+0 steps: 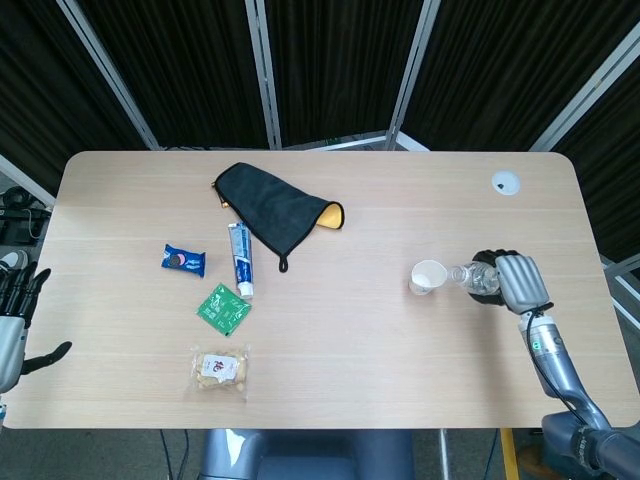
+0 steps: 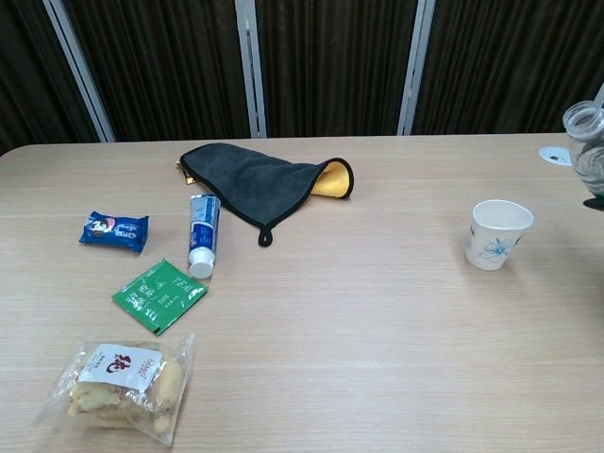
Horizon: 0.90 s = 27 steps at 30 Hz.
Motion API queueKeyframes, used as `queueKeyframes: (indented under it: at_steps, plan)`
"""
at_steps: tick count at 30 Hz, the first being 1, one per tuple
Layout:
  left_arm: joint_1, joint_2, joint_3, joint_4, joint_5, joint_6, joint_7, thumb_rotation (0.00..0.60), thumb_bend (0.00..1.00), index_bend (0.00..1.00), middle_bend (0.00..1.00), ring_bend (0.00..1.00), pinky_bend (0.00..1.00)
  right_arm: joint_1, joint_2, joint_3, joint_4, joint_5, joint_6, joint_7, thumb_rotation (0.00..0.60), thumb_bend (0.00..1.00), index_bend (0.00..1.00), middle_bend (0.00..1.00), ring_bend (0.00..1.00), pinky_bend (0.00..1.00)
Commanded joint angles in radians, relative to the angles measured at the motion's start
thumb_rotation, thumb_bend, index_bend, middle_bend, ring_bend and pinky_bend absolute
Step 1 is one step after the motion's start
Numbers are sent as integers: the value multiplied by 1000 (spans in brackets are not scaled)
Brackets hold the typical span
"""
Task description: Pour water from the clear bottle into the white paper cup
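The white paper cup (image 1: 427, 276) (image 2: 497, 234) stands upright on the table at the right, with a blue print on its side. My right hand (image 1: 517, 281) grips the clear bottle (image 1: 474, 276) (image 2: 588, 143) just right of the cup. The bottle is tilted over, its open neck pointing left toward the cup's rim. In the chest view only the bottle's neck and shoulder show at the right edge. My left hand (image 1: 15, 318) hangs off the table's left edge with its fingers spread and nothing in it.
A dark cloth (image 1: 276, 208) with a yellow lining lies at the back middle. A toothpaste tube (image 1: 239, 258), a blue snack packet (image 1: 184, 260), a green sachet (image 1: 224, 307) and a bagged pastry (image 1: 221, 370) lie at the left. A white disc (image 1: 505, 182) sits at back right.
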Motion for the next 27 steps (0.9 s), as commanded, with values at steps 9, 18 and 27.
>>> queueKeyframes:
  at_steps: [9, 18, 27]
  plan:
    - [-3, -3, -5, 10, -23, -13, 1, 600, 5, 0, 0, 0, 0, 62, -119, 25, 198, 26, -62, -154, 600, 656, 506, 619, 570, 442]
    - [-12, -9, -10, 14, -42, -32, 8, 600, 5, 0, 0, 0, 0, 74, -172, 46, 303, 72, -119, -182, 600, 657, 511, 622, 573, 445]
    - [-18, -12, -12, 17, -50, -41, 11, 600, 4, 0, 0, 0, 0, 77, -194, 27, 387, 45, -112, -202, 600, 658, 512, 626, 576, 447]
